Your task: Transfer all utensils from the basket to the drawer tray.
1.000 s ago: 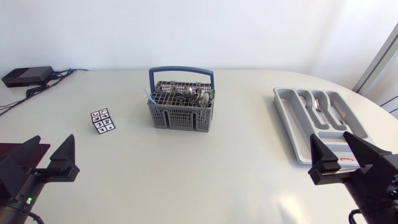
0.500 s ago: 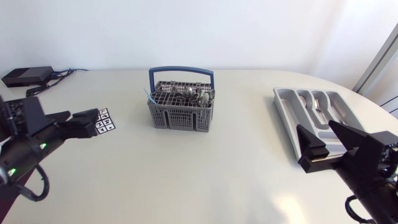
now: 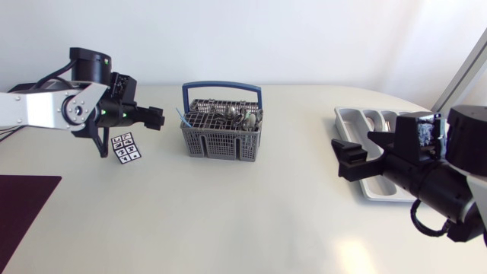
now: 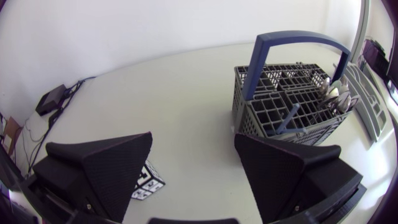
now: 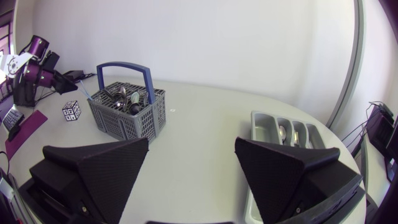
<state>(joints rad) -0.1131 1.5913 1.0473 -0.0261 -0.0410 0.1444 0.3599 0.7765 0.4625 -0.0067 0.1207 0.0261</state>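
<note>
Surface: white, round-edged tabletop (image 3: 251,205) against a plain white wall.

Item 1: grey plastic lattice cutlery basket (image 3: 222,138) with an arched blue handle (image 3: 221,87). It stands upright at the far middle of the tabletop. Its long axis runs across the head view, from my left to my right, and the handle spans the same line.

Item 2: metal utensils (image 3: 242,118) standing on end in the basket, spoon bowls up, clustered toward the end nearer my right arm.

Item 3: grey plastic drawer tray (image 3: 344,122) with lengthwise compartments. It lies flat at my right, well apart from the basket, its long axis running from the far edge toward the near one. My right arm partly covers it in the head view.

Item 4: a few metal utensils (image 5: 283,132) lying in the tray, aligned with the compartments.

Item 5: small white cube with black marker squares (image 3: 125,148), to the left of the basket.

Item 6: dark maroon mat (image 3: 23,205) at the near left corner.

Item 7: my left pincer (image 4: 193,140), fingers spread wide and holding nothing. It hangs above the tabletop just left of the basket and points at that end, with the cube below and beside it.

Item 8: my right pincer (image 5: 192,142), likewise wide and holding nothing. It hangs at the tray's inner rim and points toward the middle of the tabletop.
</note>
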